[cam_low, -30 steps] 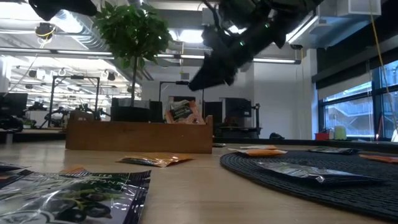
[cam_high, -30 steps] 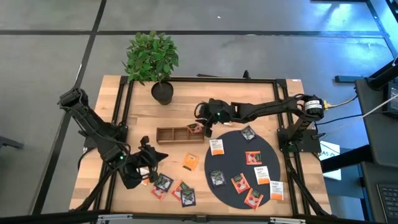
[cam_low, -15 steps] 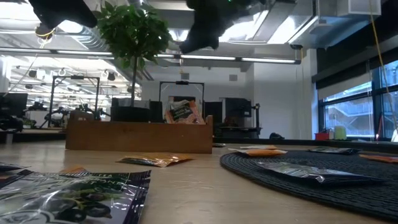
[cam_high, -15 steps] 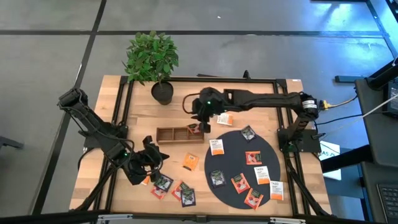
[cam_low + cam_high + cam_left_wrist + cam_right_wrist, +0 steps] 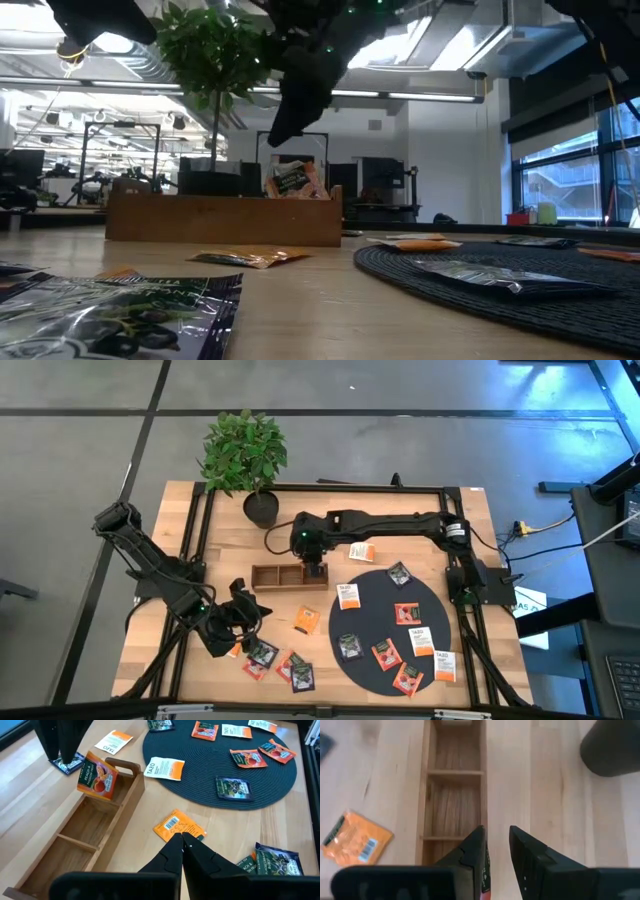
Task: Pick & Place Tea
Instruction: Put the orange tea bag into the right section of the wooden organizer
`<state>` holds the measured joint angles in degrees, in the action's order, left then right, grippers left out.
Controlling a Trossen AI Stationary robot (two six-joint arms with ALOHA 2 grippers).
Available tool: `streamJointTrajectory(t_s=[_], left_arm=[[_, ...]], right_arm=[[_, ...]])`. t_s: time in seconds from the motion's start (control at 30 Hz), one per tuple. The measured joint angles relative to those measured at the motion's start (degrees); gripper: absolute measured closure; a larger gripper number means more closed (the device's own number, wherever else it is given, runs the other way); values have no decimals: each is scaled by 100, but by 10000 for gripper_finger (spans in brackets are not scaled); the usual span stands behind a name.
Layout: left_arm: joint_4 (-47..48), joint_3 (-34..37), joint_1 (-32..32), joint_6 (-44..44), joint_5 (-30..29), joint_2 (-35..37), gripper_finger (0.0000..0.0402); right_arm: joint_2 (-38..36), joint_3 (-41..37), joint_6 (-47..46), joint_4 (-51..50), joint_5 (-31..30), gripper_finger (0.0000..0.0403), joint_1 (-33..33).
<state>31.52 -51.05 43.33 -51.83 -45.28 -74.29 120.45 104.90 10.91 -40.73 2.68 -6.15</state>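
The tea is small flat sachets. Several lie on the round black mat [image 5: 375,622]. More lie on the wood near the front edge [image 5: 262,653], and an orange one [image 5: 307,620] lies between. One peach sachet [image 5: 97,776] leans upright in the right end compartment of the wooden tray [image 5: 275,576]. My right gripper [image 5: 314,567] hovers over that end of the tray, tilted down and open [image 5: 497,837], with nothing between its fingers. A dark sachet [image 5: 66,764] lies on the wood just beyond the tray, below it. My left gripper [image 5: 181,837] is shut and empty, above the table short of the orange sachet [image 5: 177,826].
A potted plant [image 5: 261,508] stands at the far edge behind the tray. A white and orange sachet [image 5: 362,550] lies on the wood beyond the mat. The tray's middle and left compartments [image 5: 454,795] show bare wood. A black frame runs round the table [image 5: 350,488].
My right gripper has swung from the mat's far-left edge toward the table's left. It now hangs over the tray's right end and tips further down. The peach sachet has stayed leaning in the tray.
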Motion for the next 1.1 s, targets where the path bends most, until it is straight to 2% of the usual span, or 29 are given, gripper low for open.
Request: streamJointTrajectory(t_s=[0.13, 0.23, 0.37, 0.53, 0.7, 0.87, 1.1], left_arm=[[-1, 0, 0, -4, -2, -1, 394], [-1, 0, 0, -2, -2, -1, 397], [-1, 0, 0, 0, -4, -1, 399], [-1, 0, 0, 0, -2, -20, 395], [-1, 0, 0, 0, -4, -21, 395], [-1, 0, 0, 0, -4, -21, 399], [1, 2, 0, 7, -4, -21, 395]], right_arm=[[29, -15, 268, 13, 36, 310, -10], [29, -22, 147, 11, 317, 300, -43], [32, -22, -232, 9, 542, 265, -125], [29, -24, -157, 16, 535, 220, -203], [31, -26, -142, -26, 534, 197, -179], [207, -28, -184, -164, 369, 202, -189], [462, -35, -145, -258, 753, 233, -184]])
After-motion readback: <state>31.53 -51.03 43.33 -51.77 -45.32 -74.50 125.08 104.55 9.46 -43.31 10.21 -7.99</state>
